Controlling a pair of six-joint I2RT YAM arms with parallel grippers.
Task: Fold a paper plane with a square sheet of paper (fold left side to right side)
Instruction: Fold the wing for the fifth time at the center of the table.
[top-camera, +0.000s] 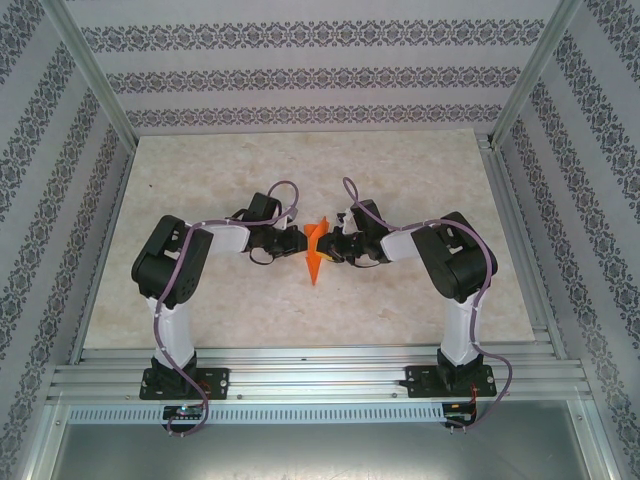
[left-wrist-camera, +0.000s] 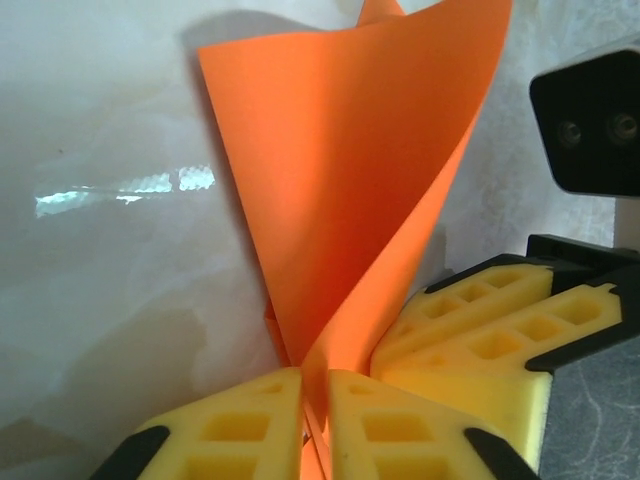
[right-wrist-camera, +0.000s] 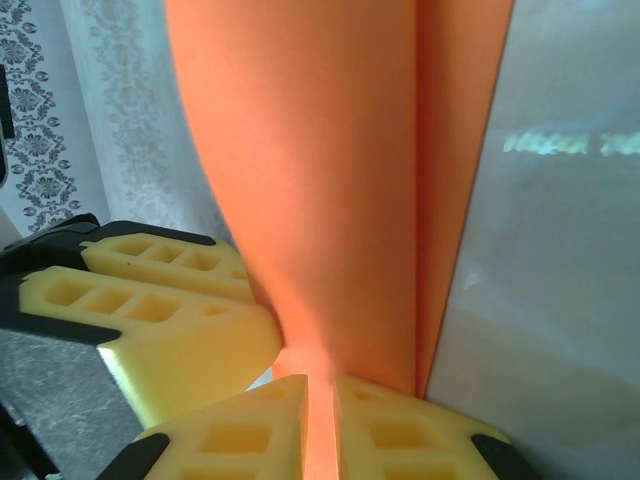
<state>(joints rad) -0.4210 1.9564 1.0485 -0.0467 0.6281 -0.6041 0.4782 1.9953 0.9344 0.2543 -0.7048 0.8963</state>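
The square sheet of paper (top-camera: 315, 262), bright orange, is creased into a narrow pointed shape and hangs above the middle of the table, its tip toward the near edge. My left gripper (top-camera: 298, 243) is shut on it from the left and my right gripper (top-camera: 336, 248) from the right, fingertips almost meeting. In the left wrist view the paper (left-wrist-camera: 340, 180) fans out above my left gripper (left-wrist-camera: 315, 385), whose yellow pads pinch its lower fold; the right gripper's fingers (left-wrist-camera: 480, 335) sit beside them. In the right wrist view the paper (right-wrist-camera: 330, 180) rises from my right gripper (right-wrist-camera: 320, 390), pinched between its pads.
The pale marbled tabletop (top-camera: 300, 160) lies bare around the arms. Patterned curtain walls (top-camera: 300, 75) and aluminium posts (top-camera: 95, 75) close in the back and sides. A metal rail (top-camera: 320, 372) runs along the near edge at the arm bases.
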